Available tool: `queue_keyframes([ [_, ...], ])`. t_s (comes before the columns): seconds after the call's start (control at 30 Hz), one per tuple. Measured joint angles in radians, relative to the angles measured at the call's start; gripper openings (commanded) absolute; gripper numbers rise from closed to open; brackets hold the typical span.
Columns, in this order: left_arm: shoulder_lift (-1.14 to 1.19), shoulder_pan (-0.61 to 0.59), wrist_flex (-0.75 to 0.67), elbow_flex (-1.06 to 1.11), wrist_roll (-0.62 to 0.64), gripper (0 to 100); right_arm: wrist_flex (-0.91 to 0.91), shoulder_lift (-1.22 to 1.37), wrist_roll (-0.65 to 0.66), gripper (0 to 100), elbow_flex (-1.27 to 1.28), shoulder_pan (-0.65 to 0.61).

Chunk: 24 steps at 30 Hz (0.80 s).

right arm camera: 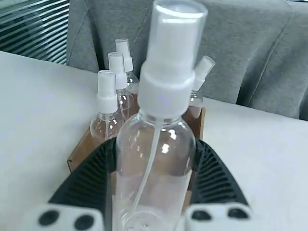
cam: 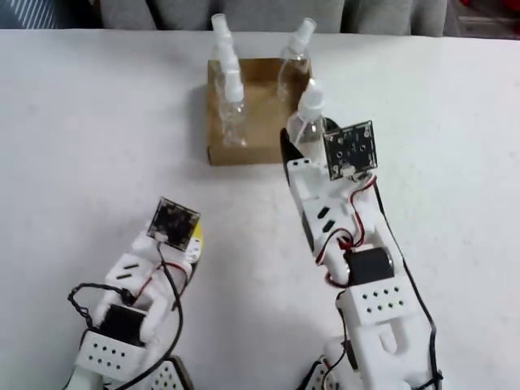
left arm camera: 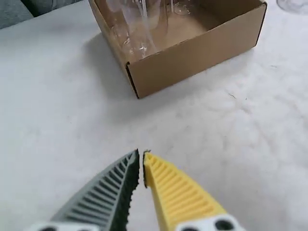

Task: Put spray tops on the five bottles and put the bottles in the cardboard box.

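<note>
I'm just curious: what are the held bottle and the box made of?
Bottle: probably clear glossy plastic, with the tube showing through and glints. Spray top: white plastic, likely. Box: brown matte cardboard, with a dull fibrous look.

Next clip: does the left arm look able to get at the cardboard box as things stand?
Probably yes. Bare table lies between the shut left claw and the cardboard box, whose near corner faces it. The right claw, gripping a bottle, is by the box's other front corner.
</note>
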Motion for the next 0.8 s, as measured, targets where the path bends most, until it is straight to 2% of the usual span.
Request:
queue_keyframes([
  [0.23,0.000,0.000,0.000,0.000,-0.009,2,-0.216,0.132,0.000,1.7,0.000,0.000],
  [0.6,0.000,0.000,0.000,0.000,-0.009,2,-0.798,0.572,0.000,1.7,0.000,0.002],
  [0.8,0.000,0.000,0.000,0.000,-0.009,2,-1.003,0.776,0.000,1.7,-0.041,0.002],
])
